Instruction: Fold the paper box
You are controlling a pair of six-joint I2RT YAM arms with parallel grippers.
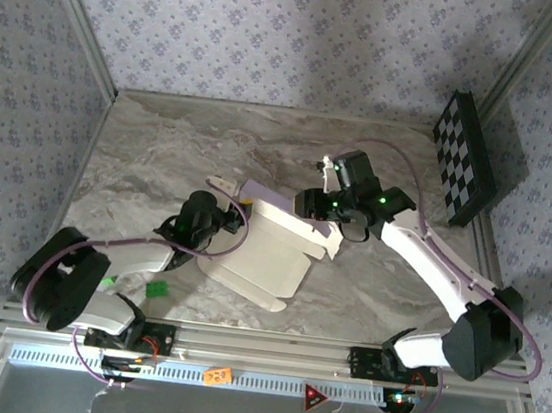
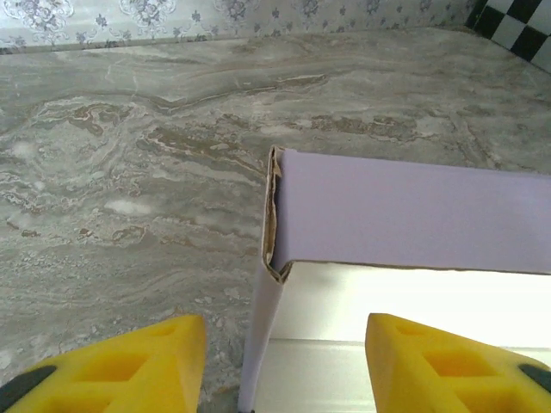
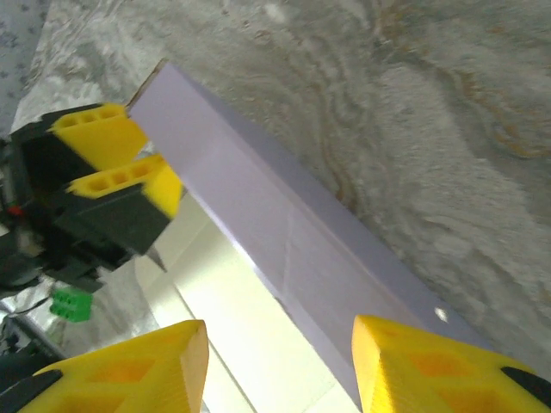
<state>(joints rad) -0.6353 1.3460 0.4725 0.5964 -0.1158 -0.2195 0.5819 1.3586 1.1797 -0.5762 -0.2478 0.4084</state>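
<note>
The paper box point(image 1: 263, 250) lies in the middle of the marble table, cream-white inside facing up, with a lavender wall point(image 1: 291, 208) folded upright along its far edge. My left gripper point(image 1: 232, 213) is at the box's left far corner. In the left wrist view it point(image 2: 284, 370) is open, its yellow fingers point(image 2: 129, 366) on either side of a thin standing side wall point(image 2: 263, 344) without touching it. My right gripper point(image 1: 321, 212) hovers over the far wall's right part. It point(image 3: 280, 370) is open, with the lavender wall point(image 3: 284, 232) passing under its right finger. The left gripper point(image 3: 116, 159) shows there at the wall's far end.
A black-and-white checkerboard panel point(image 1: 463, 157) leans at the back right. A small green piece point(image 1: 156, 290) lies near the left arm's base. Patterned walls enclose the table on three sides. Bare marble point(image 1: 162, 152) stretches behind and left of the box.
</note>
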